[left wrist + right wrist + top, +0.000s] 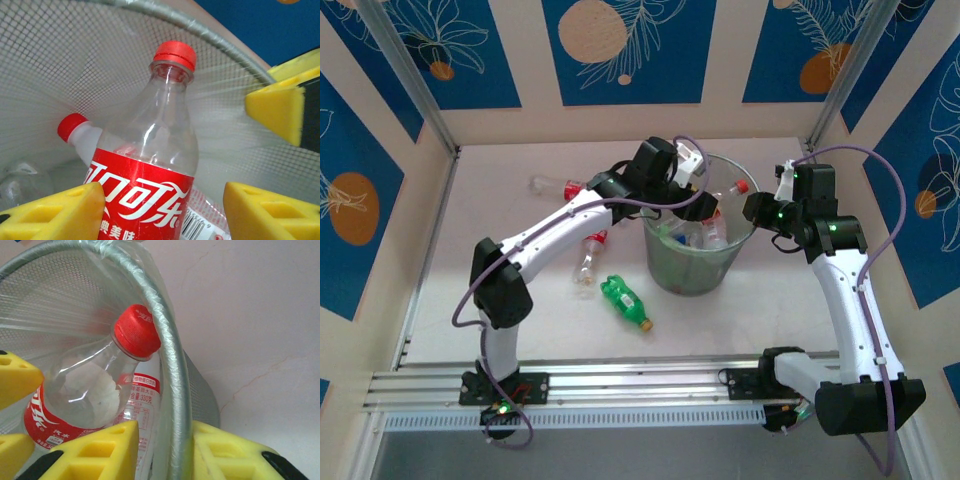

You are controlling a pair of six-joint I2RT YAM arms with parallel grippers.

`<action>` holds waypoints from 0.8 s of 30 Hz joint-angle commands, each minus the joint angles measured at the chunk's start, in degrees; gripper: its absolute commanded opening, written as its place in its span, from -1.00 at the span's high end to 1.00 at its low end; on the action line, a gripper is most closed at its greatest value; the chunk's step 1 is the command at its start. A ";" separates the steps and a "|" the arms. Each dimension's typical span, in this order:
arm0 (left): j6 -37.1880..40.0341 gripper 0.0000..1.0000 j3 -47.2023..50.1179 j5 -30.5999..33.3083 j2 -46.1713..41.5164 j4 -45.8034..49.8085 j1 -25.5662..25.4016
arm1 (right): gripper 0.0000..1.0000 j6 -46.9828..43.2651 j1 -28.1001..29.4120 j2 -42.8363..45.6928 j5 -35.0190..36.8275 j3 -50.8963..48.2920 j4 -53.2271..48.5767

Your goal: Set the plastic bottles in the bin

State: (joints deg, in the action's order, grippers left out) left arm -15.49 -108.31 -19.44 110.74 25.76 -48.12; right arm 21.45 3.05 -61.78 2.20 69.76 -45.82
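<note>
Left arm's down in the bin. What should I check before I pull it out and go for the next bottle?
1. Right claw clamped on the bin rim, steadying it: ok.
2. Red-capped bottle inside the bin: ok.
3. Left claw open, not squeezing that bottle: ok.
4. Left claw free of the bottle for a clean lift: cannot tell; one of its fingers overlaps the label.
5. Table cleared of bottles: not ok; the green bottle, the clear bottle and the far bottle lie there.
</note>
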 commanded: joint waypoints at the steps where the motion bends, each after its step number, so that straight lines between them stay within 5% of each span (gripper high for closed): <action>1: 1.26 -0.27 -1.55 -1.07 1.25 3.58 -0.81 | 0.37 -0.50 0.64 -0.45 -1.67 1.61 0.19; 9: 0.37 -0.37 0.44 0.33 -2.56 0.17 -0.84 | 0.37 -0.40 0.64 -0.54 -1.85 1.64 0.29; 20: 3.23 -0.63 6.28 10.17 -17.73 -1.01 0.00 | 0.37 -0.16 0.63 -0.11 -2.01 1.15 0.82; 24: 3.62 -0.66 12.55 14.87 -24.12 1.87 2.20 | 0.13 -0.13 0.66 -0.10 -2.43 1.85 0.87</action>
State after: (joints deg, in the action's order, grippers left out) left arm -13.10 -99.70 -9.45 89.93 25.34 -47.35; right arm 21.54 3.29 -62.11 1.63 69.76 -45.50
